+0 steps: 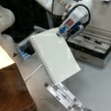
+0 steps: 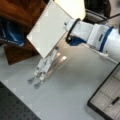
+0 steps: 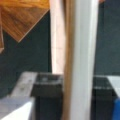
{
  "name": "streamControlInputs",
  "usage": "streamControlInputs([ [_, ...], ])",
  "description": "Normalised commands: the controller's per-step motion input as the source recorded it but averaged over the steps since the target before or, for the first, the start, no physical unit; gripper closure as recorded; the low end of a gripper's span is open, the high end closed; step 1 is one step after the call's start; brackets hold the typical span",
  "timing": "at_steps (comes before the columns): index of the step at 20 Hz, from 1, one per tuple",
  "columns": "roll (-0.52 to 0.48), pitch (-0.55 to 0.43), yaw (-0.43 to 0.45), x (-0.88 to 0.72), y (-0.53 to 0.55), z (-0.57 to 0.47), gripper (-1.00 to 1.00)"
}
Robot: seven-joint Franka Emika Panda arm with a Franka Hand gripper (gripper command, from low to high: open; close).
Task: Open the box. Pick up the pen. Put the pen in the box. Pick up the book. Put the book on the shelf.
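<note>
Wrist view: nearest the lens, the book (image 3: 80,60) stands edge-on as a pale vertical band, with dark gripper (image 3: 77,100) parts either side of its lower end; the gripper is closed on the book. Behind it, reddish-brown wood of the shelf (image 3: 22,20) fills the upper left. This view shows neither the box nor the counter.

In both front views the book (image 1: 55,55) (image 2: 48,30) is lifted clear of the grey counter (image 1: 97,88) (image 2: 70,82) and tilted, held at one edge by the gripper (image 1: 61,33) (image 2: 67,31). The spiral binding runs along the long edge away from the gripper.

In a front view the box (image 1: 95,46) sits open at right, and dark slim items lie in its grey compartments; one of them would be the pen (image 1: 97,42), though which one cannot be told. In a front view only a corner of the box (image 2: 106,100) shows at bottom right, with a dark slim item in it.

The shelf (image 1: 12,93) stands at a front view's left, its cream top board visible; in a front view the shelf (image 2: 17,10) lies at top left, behind the book.

Perforated metal strips (image 1: 66,97) (image 2: 46,67) lie on the counter below the book. A white cable (image 1: 34,71) shows in a front view only.

No writing is readable; a red label on the gripper body is illegible.
</note>
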Motion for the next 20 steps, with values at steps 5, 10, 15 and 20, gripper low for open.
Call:
streamControlInputs([
  [5,0.127,0.136,-0.231,-0.05,0.06,0.31,1.0],
  [10,0.156,0.156,-0.173,-0.09,0.01,0.29,1.0],
  [15,0.167,0.146,-0.135,-0.24,-0.12,0.35,1.0],
  [20,0.191,0.126,-0.063,-0.36,-0.26,0.35,1.0],
])
